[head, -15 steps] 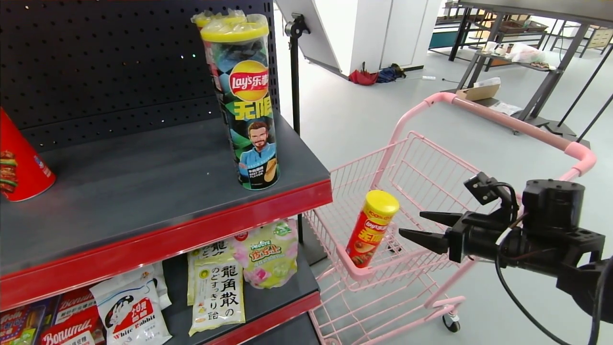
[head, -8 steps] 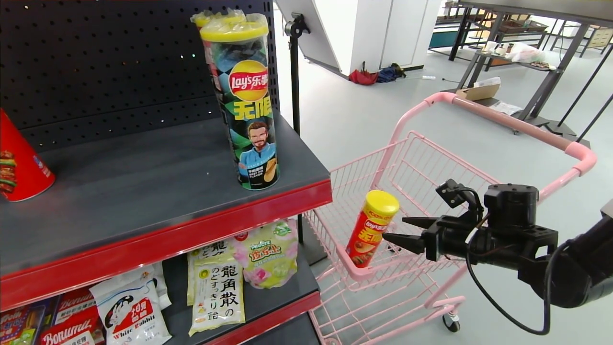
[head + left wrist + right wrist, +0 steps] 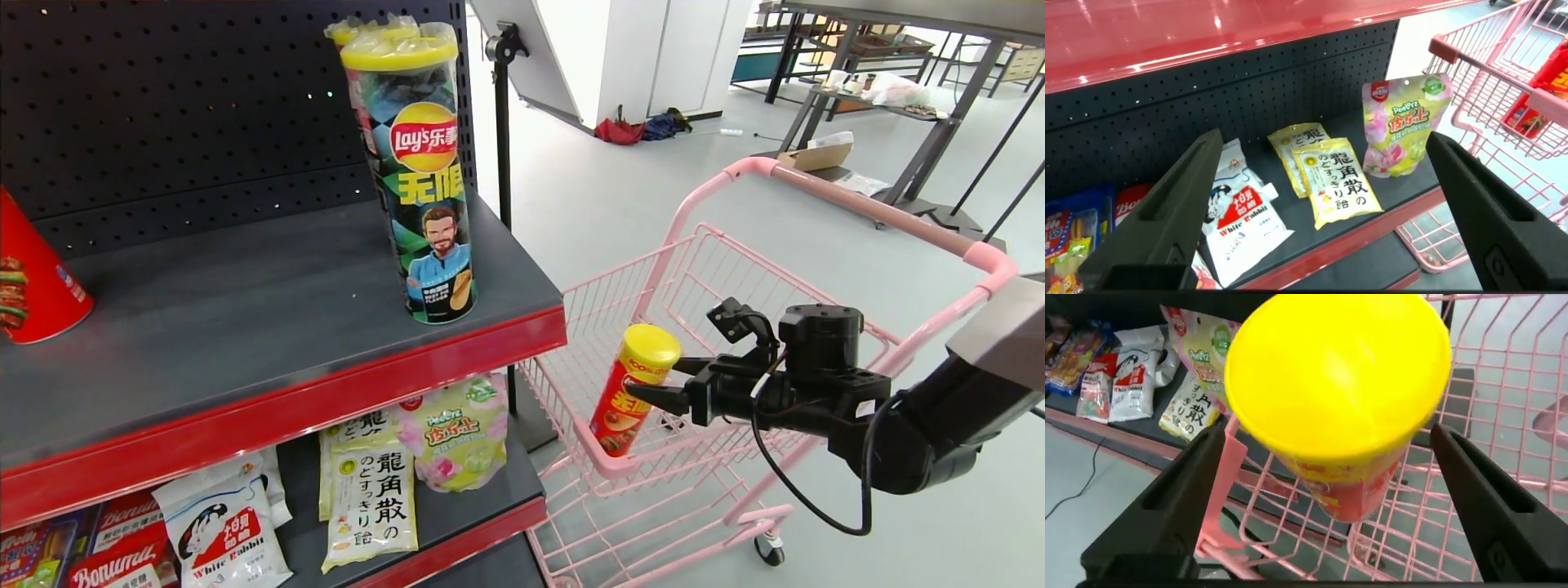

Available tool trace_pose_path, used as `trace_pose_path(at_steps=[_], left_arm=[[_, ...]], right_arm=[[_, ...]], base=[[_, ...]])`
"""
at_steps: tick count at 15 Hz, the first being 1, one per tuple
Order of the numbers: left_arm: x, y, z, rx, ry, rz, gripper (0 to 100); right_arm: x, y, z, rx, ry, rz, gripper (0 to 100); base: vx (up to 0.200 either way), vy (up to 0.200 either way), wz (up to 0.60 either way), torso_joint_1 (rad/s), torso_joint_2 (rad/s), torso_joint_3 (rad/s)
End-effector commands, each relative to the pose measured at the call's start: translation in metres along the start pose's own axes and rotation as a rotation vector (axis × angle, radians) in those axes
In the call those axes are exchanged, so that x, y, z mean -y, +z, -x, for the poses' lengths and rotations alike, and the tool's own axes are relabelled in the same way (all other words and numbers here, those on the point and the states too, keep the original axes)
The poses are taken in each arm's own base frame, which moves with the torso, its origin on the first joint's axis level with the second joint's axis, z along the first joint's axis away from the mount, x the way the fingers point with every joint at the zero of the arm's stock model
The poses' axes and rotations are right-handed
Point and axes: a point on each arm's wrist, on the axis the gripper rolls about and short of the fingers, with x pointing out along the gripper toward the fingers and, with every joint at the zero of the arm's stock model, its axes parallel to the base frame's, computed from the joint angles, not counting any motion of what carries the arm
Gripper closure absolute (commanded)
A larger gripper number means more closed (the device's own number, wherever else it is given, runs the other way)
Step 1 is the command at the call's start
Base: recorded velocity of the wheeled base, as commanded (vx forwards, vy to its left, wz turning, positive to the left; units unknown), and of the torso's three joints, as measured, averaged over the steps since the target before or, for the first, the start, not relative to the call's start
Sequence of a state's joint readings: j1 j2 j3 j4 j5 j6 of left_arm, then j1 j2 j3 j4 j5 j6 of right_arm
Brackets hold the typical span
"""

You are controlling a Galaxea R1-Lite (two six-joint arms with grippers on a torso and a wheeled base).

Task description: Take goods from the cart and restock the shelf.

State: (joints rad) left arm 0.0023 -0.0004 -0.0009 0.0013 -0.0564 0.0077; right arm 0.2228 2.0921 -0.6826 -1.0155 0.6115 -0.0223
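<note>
Shelf (image 3: 269,302) of dark grey board with a red front lip takes up the left of the head view, backed by black pegboard (image 3: 163,106). A tall can (image 3: 424,180) with a yellow lid stands upright near the right front corner, with another can just behind it (little more than its wrapped top peeks out). A red tub (image 3: 33,269) sits at the far left edge, well apart. On the lower board, snack bags (image 3: 367,490) lie side by side.

Just right of the shelf, a pink wire cart (image 3: 857,208) stands on pale grey floor (image 3: 588,180). Inside it a red can (image 3: 637,408) with a yellow lid leans, tilted, in the corner nearest the shelf. The right gripper (image 3: 653,377) is spread wide, one finger on either side of the can's upper part. In the right wrist view there seem to be gaps between fingers and lid, so contact looks unlikely. The left gripper (image 3: 1324,139) is also spread wide, low down, facing the bags.

Farther back are a white wall, dark-framed tables (image 3: 898,82), a cardboard box (image 3: 816,153), and red and blue bundles (image 3: 641,129) on the floor.
</note>
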Motion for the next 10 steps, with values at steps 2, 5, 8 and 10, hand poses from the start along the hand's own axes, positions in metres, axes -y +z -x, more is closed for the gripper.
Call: trace_pose_path(at_steps=[2, 5, 8, 10], left_arm=[[0.0, 0.0, 0.0, 0.002, -0.001, 0.0, 0], [0.0, 0.0, 0.0, 0.0, -0.001, -0.002, 0], [0.0, 0.0, 0.0, -0.002, 0.0, 0.0, 0], [0.0, 0.0, 0.0, 0.002, 0.0, 0.0, 0]], right_arm=[[0.003, -0.008, -0.017, 0.003, 0.017, 0.01, 0], [0.009, -0.016, -0.027, 0.004, 0.015, 0.01, 0], [0.01, -0.016, -0.031, 0.008, 0.018, 0.01, 0], [0.006, -0.017, -0.038, 0.007, 0.037, 0.024, 100]], base=[[0.0, 0.0, 0.0, 0.0, 0.0, 0.0], [0.0, 0.0, 0.0, 0.0, 0.0, 0.0], [0.0, 0.0, 0.0, 0.0, 0.0, 0.0], [0.0, 0.0, 0.0, 0.0, 0.0, 0.0]])
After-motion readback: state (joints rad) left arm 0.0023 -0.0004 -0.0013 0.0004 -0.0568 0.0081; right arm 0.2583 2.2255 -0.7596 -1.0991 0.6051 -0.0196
